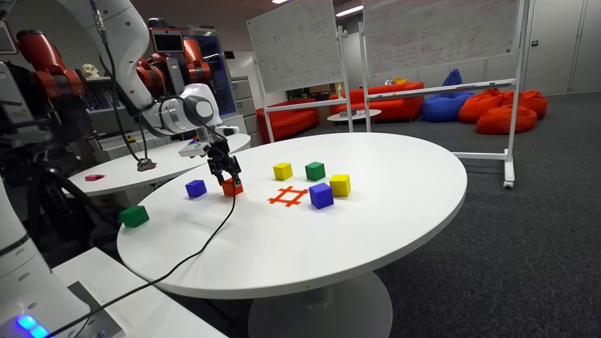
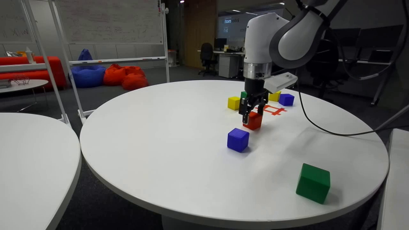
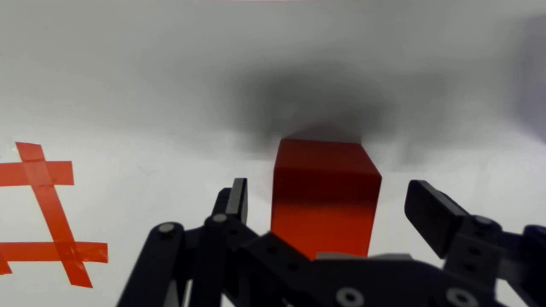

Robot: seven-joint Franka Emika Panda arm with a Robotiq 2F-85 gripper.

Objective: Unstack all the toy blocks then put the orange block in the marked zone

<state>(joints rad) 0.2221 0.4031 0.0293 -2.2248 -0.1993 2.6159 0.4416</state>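
One plain orange-red cube [image 3: 325, 207], partly bright, partly shaded

Wrist view: marked zone [image 3: 53, 214] runs off the left edge! Far right, a violet smudge [image 3: 533, 79], too blurred to name. Low in frame, the gripper [image 3: 327, 189] covers part of the orange block [image 3: 325, 200]. In an exterior view, right of centre, the gripper blots out much of a green block [image 2: 243, 95]; upper left, whiteboard scrawl [image 2: 111, 24] too small to read.

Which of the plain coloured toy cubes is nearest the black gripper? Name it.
The plain orange-red toy cube: it alone stands between the open jaws of the black gripper, and no other cube shares its colour.
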